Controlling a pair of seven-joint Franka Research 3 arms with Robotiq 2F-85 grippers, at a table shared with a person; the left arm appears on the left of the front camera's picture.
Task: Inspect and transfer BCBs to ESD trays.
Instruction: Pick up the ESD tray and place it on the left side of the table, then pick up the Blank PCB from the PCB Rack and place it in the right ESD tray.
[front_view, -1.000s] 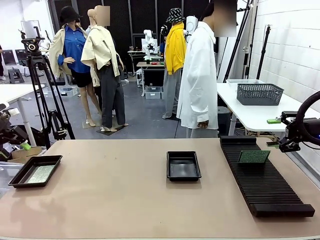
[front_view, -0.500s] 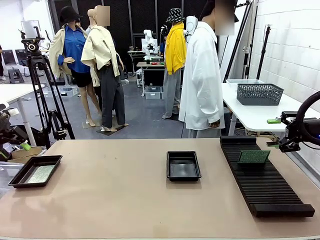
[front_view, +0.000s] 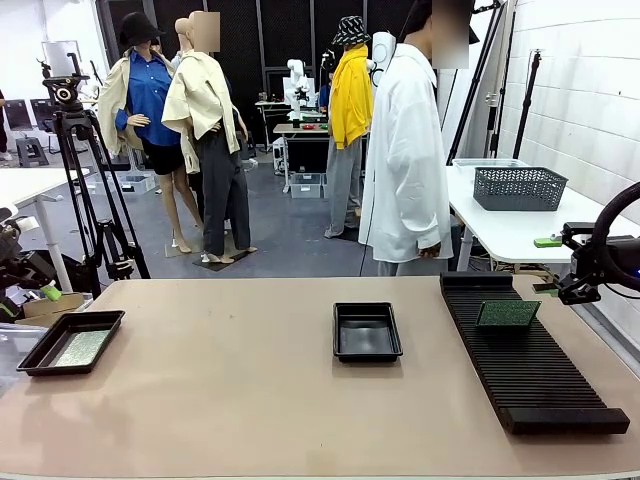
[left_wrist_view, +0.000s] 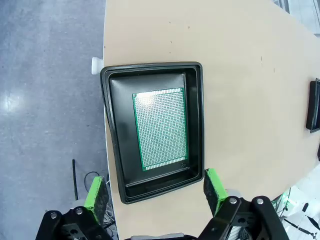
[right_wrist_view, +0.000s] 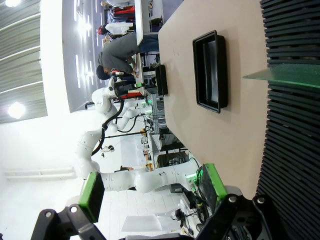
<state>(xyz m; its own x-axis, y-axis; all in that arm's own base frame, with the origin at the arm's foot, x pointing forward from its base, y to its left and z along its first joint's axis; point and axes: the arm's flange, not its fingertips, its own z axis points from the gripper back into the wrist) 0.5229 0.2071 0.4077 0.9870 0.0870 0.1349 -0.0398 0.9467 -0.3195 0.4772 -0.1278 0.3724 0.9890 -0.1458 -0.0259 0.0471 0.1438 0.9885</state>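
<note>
Progress, seemingly halfway: one board lies in left tray; second board stands in rack; middle tray empty. Fingers spread wide, holding nothing, on left gripper and right gripper.

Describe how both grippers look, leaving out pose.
The left gripper and right gripper match: black linkages with pivot bolts, tipped with bright green pads. A black cable loops by the right one. The left arm is white, with rounded links.

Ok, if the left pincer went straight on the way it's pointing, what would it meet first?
Probably the board lying in the tray: the open left pincer looks down on it from above. Depth is unclear, so it might catch the tray's rim first.
</note>
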